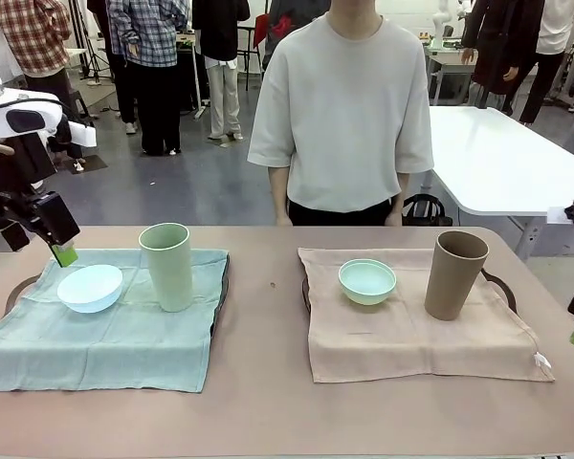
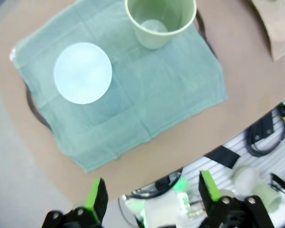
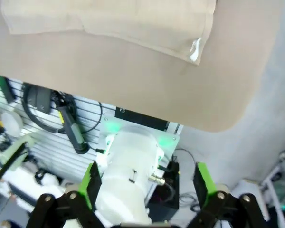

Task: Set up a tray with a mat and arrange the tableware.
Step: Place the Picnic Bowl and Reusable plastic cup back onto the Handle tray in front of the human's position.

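Both trays are mostly hidden under their cloths; only dark rims and handles peek out. On the teal mat sit the pale blue bowl and the pale green tumbler; on the beige mat sit the mint bowl and the brown tumbler (all matte, smooth). The left wrist view looks down into the green tumbler. The left end effector hangs with fingers apart over the teal mat. The right end effector, fingers apart, is off the tabletop's corner.
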Controlling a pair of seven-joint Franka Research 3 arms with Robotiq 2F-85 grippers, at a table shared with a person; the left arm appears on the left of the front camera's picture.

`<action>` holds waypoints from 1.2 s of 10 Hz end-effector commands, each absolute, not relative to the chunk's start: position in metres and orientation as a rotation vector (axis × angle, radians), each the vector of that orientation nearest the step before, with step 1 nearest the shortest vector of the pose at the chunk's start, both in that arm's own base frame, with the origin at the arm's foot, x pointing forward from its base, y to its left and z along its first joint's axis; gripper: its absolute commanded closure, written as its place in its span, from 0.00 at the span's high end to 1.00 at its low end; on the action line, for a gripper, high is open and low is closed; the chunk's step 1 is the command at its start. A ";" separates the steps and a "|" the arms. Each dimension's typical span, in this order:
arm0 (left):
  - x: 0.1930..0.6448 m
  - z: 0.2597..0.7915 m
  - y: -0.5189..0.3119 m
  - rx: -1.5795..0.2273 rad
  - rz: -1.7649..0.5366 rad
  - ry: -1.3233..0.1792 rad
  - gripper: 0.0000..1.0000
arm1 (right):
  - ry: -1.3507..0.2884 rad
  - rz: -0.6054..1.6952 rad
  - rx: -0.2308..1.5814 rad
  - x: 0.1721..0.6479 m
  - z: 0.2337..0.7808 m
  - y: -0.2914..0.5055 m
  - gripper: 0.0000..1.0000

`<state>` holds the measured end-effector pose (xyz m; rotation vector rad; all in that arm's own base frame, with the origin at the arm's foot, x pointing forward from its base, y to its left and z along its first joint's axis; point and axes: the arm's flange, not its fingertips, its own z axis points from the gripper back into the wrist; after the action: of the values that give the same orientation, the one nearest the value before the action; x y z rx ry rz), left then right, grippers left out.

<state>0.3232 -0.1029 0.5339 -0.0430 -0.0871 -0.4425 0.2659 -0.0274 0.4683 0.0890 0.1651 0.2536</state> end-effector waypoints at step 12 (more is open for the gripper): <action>0.306 0.505 0.106 -0.782 -0.064 -0.392 1.00 | 0.127 0.262 1.151 0.314 0.468 -0.229 1.00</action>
<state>0.3079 0.1030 0.5125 -0.7184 -0.3224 -0.0704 0.3175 -0.2143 0.4721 1.0408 0.1938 0.2918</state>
